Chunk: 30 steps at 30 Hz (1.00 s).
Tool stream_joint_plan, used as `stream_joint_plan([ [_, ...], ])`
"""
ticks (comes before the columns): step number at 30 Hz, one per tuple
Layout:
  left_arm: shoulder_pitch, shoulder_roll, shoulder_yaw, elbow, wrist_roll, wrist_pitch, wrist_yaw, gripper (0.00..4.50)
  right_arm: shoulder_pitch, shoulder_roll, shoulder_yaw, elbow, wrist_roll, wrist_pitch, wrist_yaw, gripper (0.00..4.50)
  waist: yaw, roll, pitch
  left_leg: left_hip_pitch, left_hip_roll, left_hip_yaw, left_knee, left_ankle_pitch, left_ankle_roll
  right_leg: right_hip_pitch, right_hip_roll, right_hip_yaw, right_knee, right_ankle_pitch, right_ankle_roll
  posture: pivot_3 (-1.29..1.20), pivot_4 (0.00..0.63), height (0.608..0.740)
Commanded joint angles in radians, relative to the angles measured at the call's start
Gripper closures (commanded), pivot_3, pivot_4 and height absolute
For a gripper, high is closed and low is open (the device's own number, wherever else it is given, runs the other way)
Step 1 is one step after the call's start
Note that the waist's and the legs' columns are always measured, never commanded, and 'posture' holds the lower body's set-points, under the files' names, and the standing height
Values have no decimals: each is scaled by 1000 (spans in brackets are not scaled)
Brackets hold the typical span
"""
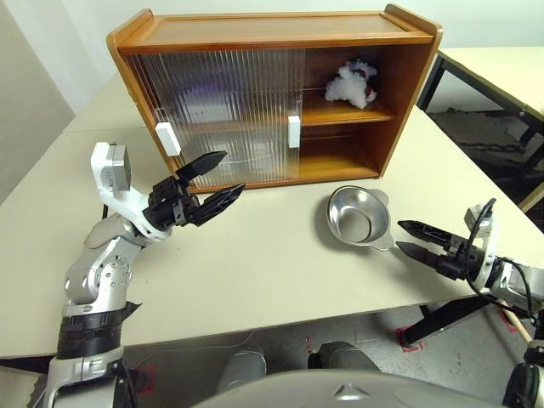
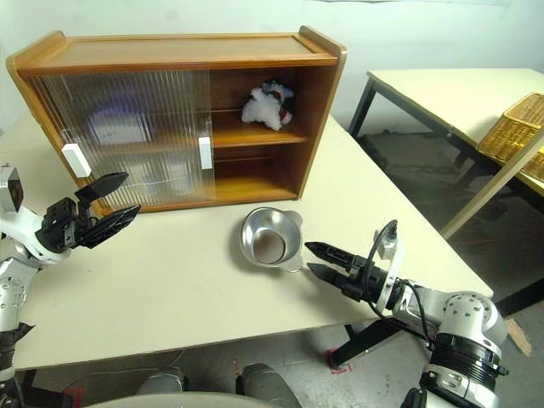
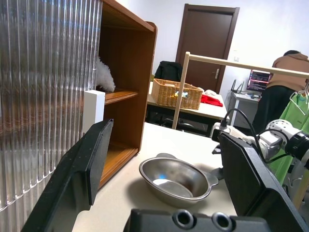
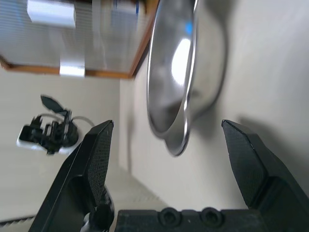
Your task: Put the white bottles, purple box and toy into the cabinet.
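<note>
The left hand (image 1: pixel 219 181) hovers wide open and empty just in front of the cabinet (image 1: pixel 272 34), near its ribbed sliding doors (image 1: pixel 221 110). In the open right half, the toy (image 1: pixel 350 83) sits on the upper shelf. On the table (image 1: pixel 255 263), a steel bowl (image 1: pixel 360 217) lies beside the right hand (image 1: pixel 406 237), also spread open, holding nothing.

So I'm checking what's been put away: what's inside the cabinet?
In the cabinet, the toy sits on the upper shelf of the open right side; the lower shelf there looks bare. The ribbed doors blur whatever is behind them.
</note>
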Motion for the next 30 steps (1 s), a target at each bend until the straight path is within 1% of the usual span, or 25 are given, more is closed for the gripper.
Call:
stream_joint_plan([
  [1,3,11,-1,-14,5,5,0,0,10,8,-7,-10,9,30,-9,8,0,0,0,0,0,0,0,0,0,0,0,0,0,0,0,-28,16,740],
  [17,8,26,3,-22,4,7,2,0,34,4,53,47,0,36,65,8,3,0,0,-1,-1,-1,0,-2,0,-1,0,0,0,-4,2,-12,5,740],
  [30,9,33,6,-27,3,10,5,0,-29,38,85,114,-17,-5,70,8,4,0,0,0,-1,-1,0,-2,0,1,0,0,0,-3,2,-7,2,740],
])
